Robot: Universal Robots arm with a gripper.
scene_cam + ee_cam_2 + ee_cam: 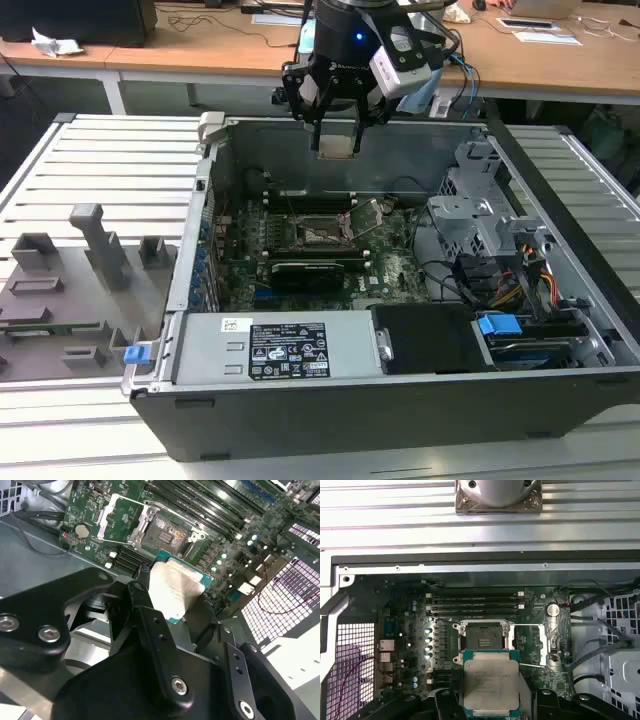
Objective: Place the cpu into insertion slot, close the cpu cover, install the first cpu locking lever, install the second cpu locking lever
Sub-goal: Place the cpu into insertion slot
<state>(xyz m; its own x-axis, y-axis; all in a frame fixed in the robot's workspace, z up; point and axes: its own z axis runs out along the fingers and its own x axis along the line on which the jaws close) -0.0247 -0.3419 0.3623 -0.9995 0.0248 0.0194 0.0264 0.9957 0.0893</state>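
The pincer [336,146] is clamped on the cpu [490,687] by its edges, high over the open case [300,420]. Below the pincer lies the bare insertion slot [482,641]. The cpu cover [532,641] is swung aside, seemingly to leave the slot free for the chip.
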